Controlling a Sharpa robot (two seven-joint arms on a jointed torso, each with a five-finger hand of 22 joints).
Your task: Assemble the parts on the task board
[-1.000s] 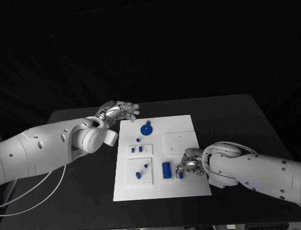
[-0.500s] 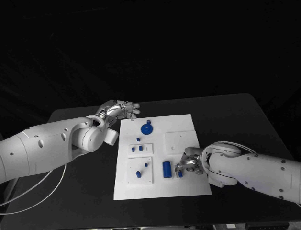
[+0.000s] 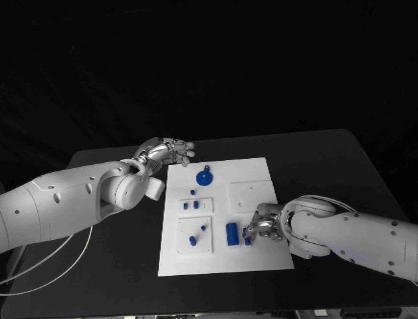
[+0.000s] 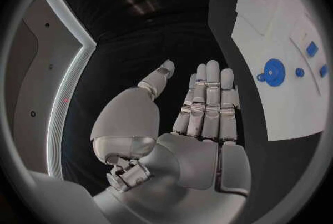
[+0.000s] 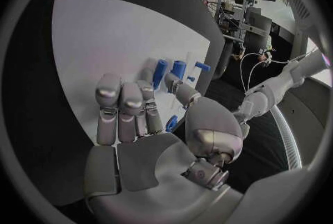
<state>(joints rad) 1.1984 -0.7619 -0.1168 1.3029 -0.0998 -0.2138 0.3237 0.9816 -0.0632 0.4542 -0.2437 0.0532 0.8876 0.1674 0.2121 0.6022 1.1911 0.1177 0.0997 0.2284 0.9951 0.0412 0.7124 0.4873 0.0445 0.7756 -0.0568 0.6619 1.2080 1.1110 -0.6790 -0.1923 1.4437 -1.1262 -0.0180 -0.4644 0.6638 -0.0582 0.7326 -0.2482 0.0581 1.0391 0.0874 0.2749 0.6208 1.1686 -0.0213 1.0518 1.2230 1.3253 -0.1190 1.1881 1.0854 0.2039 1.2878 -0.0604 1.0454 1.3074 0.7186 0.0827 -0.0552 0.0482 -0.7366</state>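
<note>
Matt white board (image 3: 252,179) on a matt black table (image 3: 333,159); glossy silver metal hands (image 4: 201,118); smooth blue plastic parts (image 3: 205,177).

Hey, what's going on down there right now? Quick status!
Left hand open, off the task board's far left corner. Right hand over the board, fingers at a small blue part; grip unclear. Nothing in the way.

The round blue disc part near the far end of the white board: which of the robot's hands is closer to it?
Left. The left hand hovers just off the task board's far corner, beside the round blue disc. The right hand is at the board's near end.
</note>
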